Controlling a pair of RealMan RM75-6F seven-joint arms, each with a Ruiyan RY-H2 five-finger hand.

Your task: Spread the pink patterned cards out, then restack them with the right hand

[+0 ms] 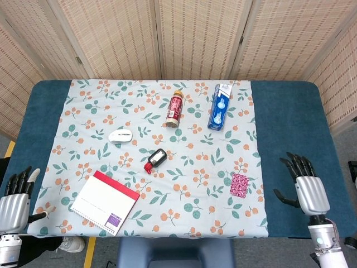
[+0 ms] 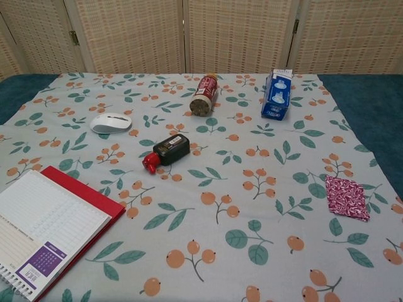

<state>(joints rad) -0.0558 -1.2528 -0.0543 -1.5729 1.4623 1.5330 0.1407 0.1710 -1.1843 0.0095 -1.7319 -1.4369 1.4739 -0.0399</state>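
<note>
Wicker screens behind, flowery cloth (image 1: 162,162) over the blue counter (image 1: 295,128). Pink cards (image 1: 239,185) sit in one neat stack around 4 o'clock on the cloth, so I reckon either spreading hasn't begun or restacking's finished. My right hand (image 1: 308,191) hovers just beside them at 3 o'clock, fingers spread, holding nothing. Left hand (image 1: 15,202) idles likewise, fingers apart. Can't tell how many cards; chest view shows neither hand.

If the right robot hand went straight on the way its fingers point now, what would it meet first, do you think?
The right robot hand points toward the far edge, over bare blue table. Its way looks free to the screen; the cards lie off to its left. Height is unclear.
</note>
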